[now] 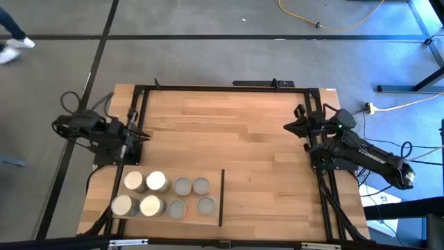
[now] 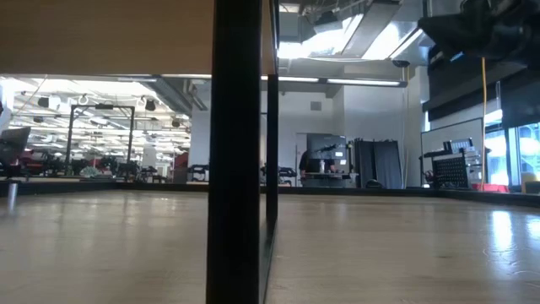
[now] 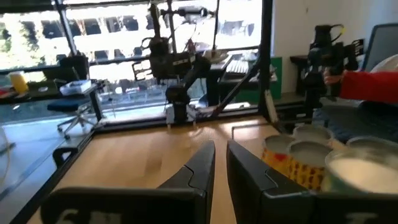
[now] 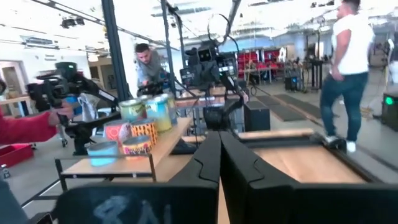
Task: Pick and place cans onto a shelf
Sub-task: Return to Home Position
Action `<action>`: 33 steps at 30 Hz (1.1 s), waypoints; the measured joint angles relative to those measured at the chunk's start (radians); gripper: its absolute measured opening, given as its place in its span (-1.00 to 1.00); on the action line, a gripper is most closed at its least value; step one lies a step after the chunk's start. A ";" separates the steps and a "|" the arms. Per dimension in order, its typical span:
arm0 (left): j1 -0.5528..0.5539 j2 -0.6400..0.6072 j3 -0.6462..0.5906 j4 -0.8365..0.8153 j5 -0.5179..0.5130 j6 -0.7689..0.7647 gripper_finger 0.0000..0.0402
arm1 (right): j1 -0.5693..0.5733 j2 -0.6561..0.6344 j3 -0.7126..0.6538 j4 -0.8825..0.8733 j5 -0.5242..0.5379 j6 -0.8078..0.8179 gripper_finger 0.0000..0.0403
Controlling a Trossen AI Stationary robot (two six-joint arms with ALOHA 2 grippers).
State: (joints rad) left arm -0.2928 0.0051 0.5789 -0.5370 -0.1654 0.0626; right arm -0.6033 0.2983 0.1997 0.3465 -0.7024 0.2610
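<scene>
I see eight small round cans (image 1: 163, 194), cream and grey tops up, in two rows on the flat pale-wood shelf (image 1: 214, 175), just beside my empty, almost-together left pincer (image 1: 142, 135) and far across the plank bench (image 1: 229, 132) from my empty, squeezed-together right pincer (image 1: 291, 127).

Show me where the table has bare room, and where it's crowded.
Bare: the wide middle of the table between left gripper and right gripper, and everything right of the black strip. Crowded: left of the strip, eight cans packed in two rows.
</scene>
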 joint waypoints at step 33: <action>0.000 0.000 -0.546 0.515 -0.019 0.041 -0.83 | 0.131 0.003 -0.193 0.013 0.039 -0.241 -0.97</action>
State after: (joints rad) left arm -0.2932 0.0052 0.0324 -0.0219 -0.1841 0.1037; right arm -0.4725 0.3008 0.0071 0.3594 -0.6629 0.0204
